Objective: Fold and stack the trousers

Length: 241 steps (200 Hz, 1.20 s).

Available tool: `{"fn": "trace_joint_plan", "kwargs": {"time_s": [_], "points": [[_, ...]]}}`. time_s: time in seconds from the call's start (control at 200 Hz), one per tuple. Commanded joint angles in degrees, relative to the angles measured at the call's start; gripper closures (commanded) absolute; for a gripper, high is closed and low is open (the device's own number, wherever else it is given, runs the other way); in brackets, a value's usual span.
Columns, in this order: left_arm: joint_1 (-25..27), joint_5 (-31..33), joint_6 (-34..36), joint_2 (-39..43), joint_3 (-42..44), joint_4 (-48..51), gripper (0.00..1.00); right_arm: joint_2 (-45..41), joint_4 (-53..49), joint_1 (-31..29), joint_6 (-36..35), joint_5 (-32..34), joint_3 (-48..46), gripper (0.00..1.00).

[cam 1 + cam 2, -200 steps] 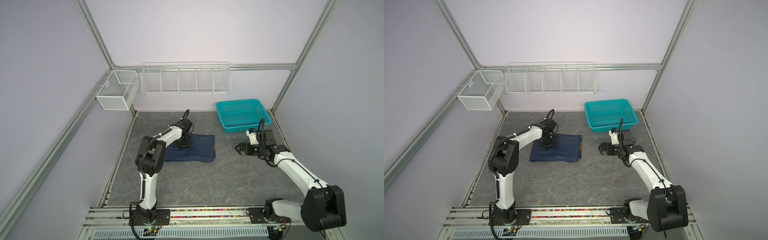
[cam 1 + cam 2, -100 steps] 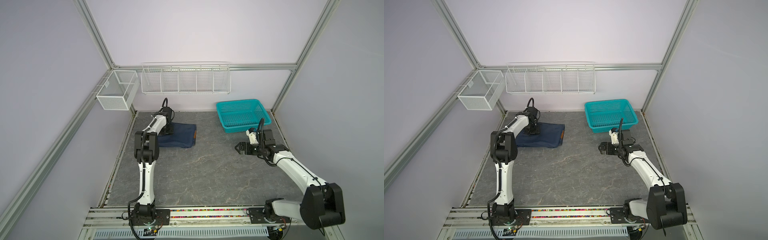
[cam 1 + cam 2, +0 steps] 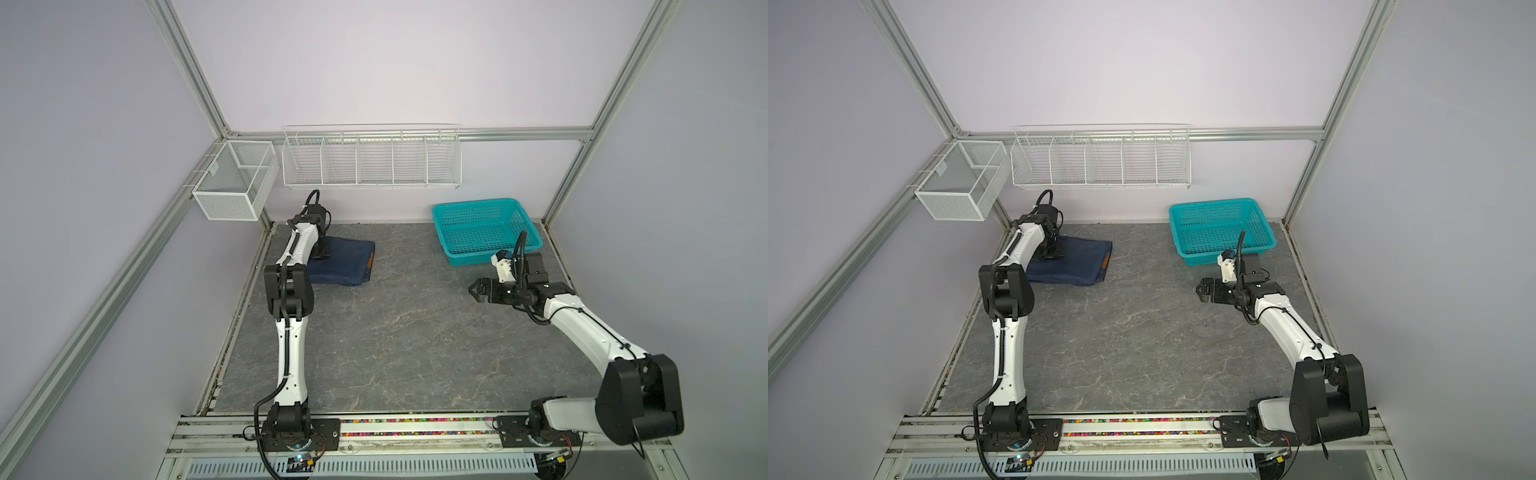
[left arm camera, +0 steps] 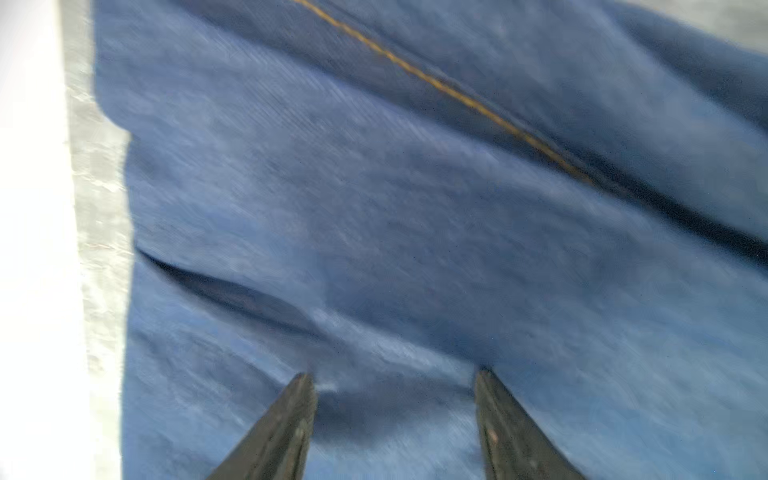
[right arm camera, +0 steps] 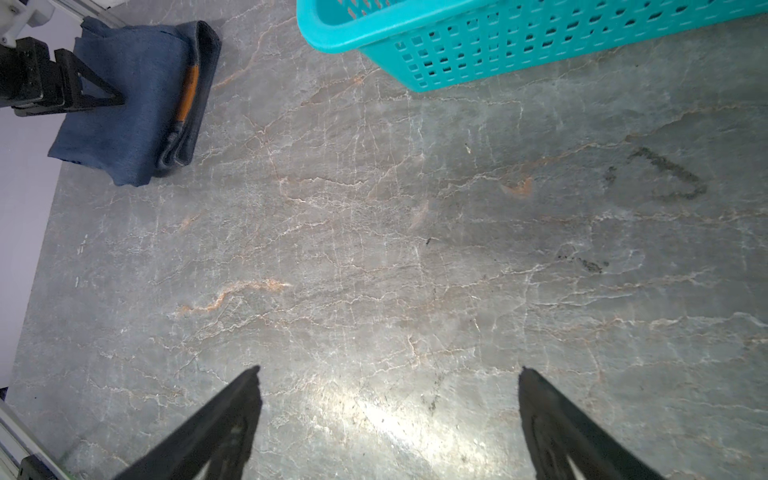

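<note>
The trousers (image 3: 349,264) (image 3: 1081,266) lie folded into a dark blue packet in the back left corner of the table, with the tan patch (image 3: 369,261) on the folded edge facing the middle. My left gripper (image 3: 322,252) (image 3: 1052,252) stands open with its tips pressed down on top of the packet. In the left wrist view both fingertips (image 4: 305,384) rest on the denim (image 4: 415,208), and nothing is pinched between them. My right gripper (image 3: 473,289) (image 3: 1200,289) (image 5: 388,370) hovers wide open and empty over bare table at the right. The right wrist view also shows the packet (image 5: 133,104).
A teal perforated basket (image 3: 473,203) (image 3: 1212,203) (image 5: 498,50) stands at the back right, just behind my right gripper. White wire baskets (image 3: 370,162) hang on the back wall and one (image 3: 232,187) at the left corner. The table's left edge rail (image 3: 253,274) runs close beside the packet.
My left gripper has slid the folded trousers from the middle left of the table back and leftwards into the corner. The right arm has moved only slightly.
</note>
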State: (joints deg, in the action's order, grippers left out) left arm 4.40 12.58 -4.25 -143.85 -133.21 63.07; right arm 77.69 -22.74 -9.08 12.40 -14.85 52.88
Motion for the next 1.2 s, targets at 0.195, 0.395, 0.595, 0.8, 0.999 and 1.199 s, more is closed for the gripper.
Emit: {"fn": "trace_joint_plan", "kwargs": {"time_s": [0.195,0.395,0.595,0.8,0.999,1.199], "points": [[5.5,-8.5,-4.0,20.9,19.4,-3.4,0.38,0.5,-0.8,0.4,-0.8,-0.6,1.6,0.03],[9.7,-15.9,-10.2,27.7,33.4,-11.1,0.38,0.3,-0.6,0.5,-1.0,-0.6,1.5,0.03],[13.4,-14.6,-13.7,27.4,39.3,-16.8,0.38,0.1,-0.4,0.9,-1.1,-0.5,1.3,0.03],[13.4,-9.7,-12.1,22.2,40.0,-20.1,0.39,0.3,-0.3,1.4,-1.3,-0.8,1.2,0.03],[10.9,-6.1,-10.2,17.7,36.1,-19.9,0.39,0.4,-0.5,2.1,-1.4,-1.3,1.2,0.03],[7.8,-5.4,-10.9,13.8,30.6,-18.5,0.39,0.9,-0.1,2.2,-1.0,-2.2,0.9,0.03]]}}
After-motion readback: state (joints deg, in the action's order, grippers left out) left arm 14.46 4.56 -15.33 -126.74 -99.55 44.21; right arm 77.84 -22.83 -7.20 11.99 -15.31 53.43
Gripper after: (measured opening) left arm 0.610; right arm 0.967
